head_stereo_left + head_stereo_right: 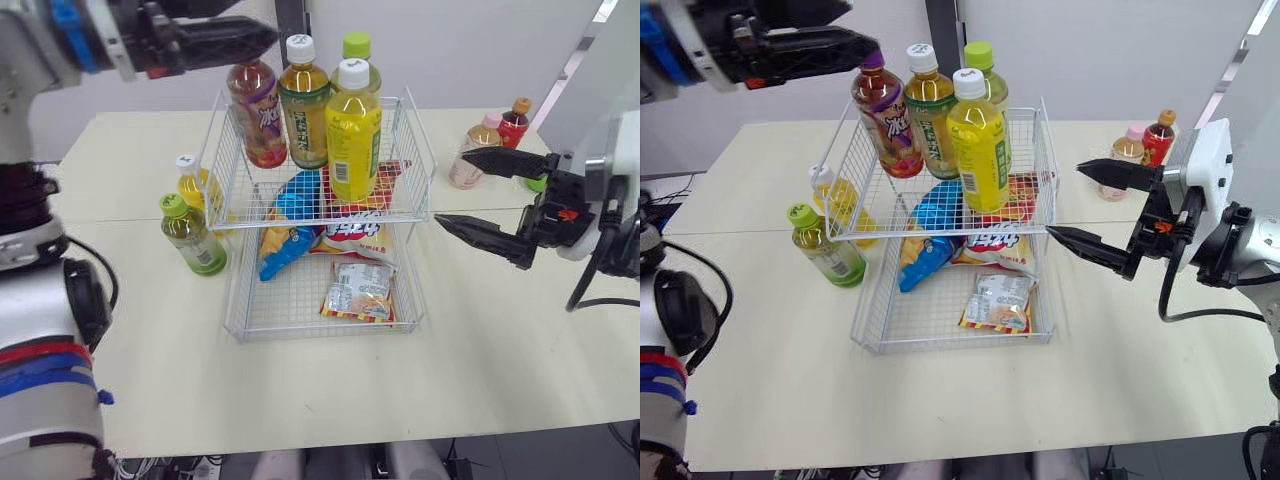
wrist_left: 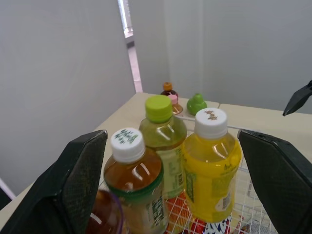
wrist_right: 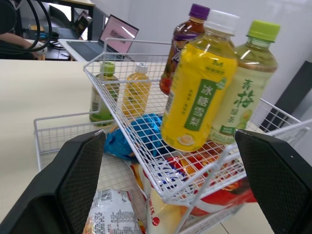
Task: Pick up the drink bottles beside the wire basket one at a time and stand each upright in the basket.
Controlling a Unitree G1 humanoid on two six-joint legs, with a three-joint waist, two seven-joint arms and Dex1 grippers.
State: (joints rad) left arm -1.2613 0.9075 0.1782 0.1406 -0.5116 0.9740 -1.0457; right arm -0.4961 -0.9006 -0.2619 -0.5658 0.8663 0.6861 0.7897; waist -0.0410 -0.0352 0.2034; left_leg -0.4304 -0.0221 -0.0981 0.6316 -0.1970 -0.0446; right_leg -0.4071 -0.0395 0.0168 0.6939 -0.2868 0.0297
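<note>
Standing in the wire basket (image 1: 412, 158) (upper tier), four bottles (image 1: 352, 130).

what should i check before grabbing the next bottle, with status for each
1. Left hand open, empty: ok.
2. Right hand open, empty: ok.
3. Green-cap bottle beside the wire basket upright, unobstructed: ok.
4. White-cap bottle behind it clear of the basket wire: cannot tell.
5. Room left in the top tier: ok, front-left corner free.
6. All bottles loaded: not ok, pink-cap bottle also outside.
</note>
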